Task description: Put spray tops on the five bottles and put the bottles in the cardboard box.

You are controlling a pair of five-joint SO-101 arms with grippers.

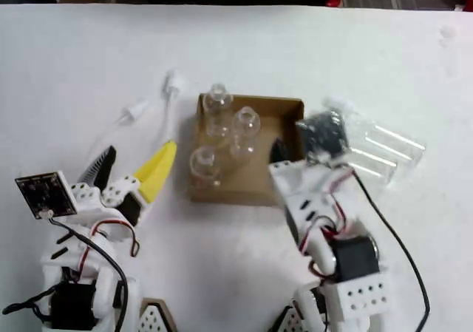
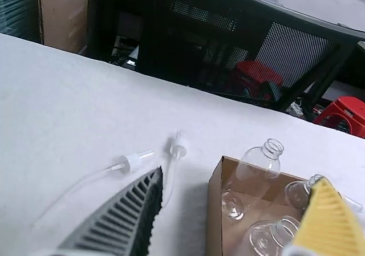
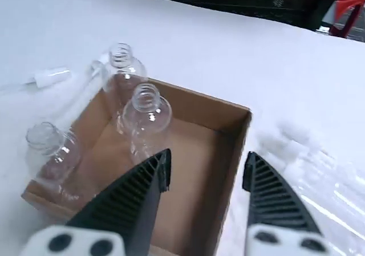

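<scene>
— On the white table [image 1: 295, 43], between the arms, sits the box [image 1: 247, 188]: shallow brown cardboard, matte, with raw cut edges.
— Three bottles [image 1: 245, 121] stand upright in it, clear plastic, round-shouldered, necks bare.
— The right wrist view brings out the screw threads on those necks; from high up they read as glassy rings.
— Two tops [image 1: 133, 112] lie on the table left of the box, white heads on thin clear tubes.
— The left claw [image 1: 142, 148] is near them, spread wide, gripping nothing: one finger grey and ribbed, the other a yellow wedge.
— The right claw [image 3: 208, 156], both fingers black and ribbed, gapes over the box's right wall, also empty.
— The high view adds two clear bottles with white tops, lying right of the box.
— The left wrist view looks past the table to a black mesh panel [image 2: 291, 51].
</scene>
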